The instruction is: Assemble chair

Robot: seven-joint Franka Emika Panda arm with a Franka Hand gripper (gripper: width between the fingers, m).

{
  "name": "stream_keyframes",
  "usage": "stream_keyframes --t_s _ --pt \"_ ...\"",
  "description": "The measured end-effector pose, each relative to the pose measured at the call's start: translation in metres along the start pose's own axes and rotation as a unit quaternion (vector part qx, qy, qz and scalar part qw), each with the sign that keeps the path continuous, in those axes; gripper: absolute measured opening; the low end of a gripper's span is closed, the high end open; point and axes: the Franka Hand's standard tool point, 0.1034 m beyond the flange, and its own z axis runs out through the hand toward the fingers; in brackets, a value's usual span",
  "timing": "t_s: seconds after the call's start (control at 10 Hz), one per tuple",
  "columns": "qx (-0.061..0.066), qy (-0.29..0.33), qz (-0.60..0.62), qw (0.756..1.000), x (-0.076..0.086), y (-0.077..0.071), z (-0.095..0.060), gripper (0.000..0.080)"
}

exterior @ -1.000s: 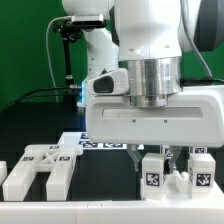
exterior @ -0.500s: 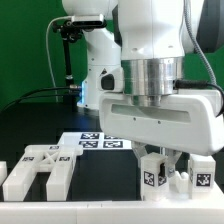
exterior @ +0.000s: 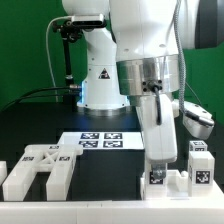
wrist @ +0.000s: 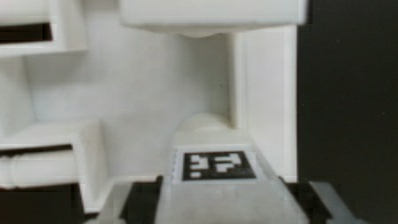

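No words or numbers are legible. Black-and-white square tags mark the marker board (exterior: pixel 100 140), the slotted block (exterior: pixel 45 158), the post (exterior: pixel 200 170) and the front chair piece (exterior: pixel 157 181), its tag (wrist: pixel 215 164) seen close in the wrist view. A triangular warning sign (exterior: pixel 103 75) stands on the robot base (exterior: pixel 97 95), its symbol unreadable.

White slotted chair piece (exterior: pixel 40 168) lies flat (tagged block (exterior: pixel 157 181) stands upright, apart).
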Motion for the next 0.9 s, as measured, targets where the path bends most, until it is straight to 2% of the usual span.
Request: stream_keyframes --t_s 0.2,0.4,0.5,0.6,0.7,0.8,0.9 --pt "-0.006 0.006 0.058 0.998 0.005 0.005 0.001 0.0287" --pt "-0.006 0.007 0.058 0.998 0.006 0.005 0.002 0.0287" --pt "-0.007 0.007 0.057 0.998 0.005 0.005 0.002 0.0367" --pt "-0.005 0.006 0.054 0.999 0.005 0.004 0.0 0.0547" --pt "0.001 0.002 0.034 0.999 0.002 0.001 -0.01 0.0547" --pt "0.009 -0.004 0.021 1.0 -0.002 0.001 -0.027 0.0628" --pt "0.013 -0.009 0.012 1.0 -0.007 0.005 -0.041 0.0643"
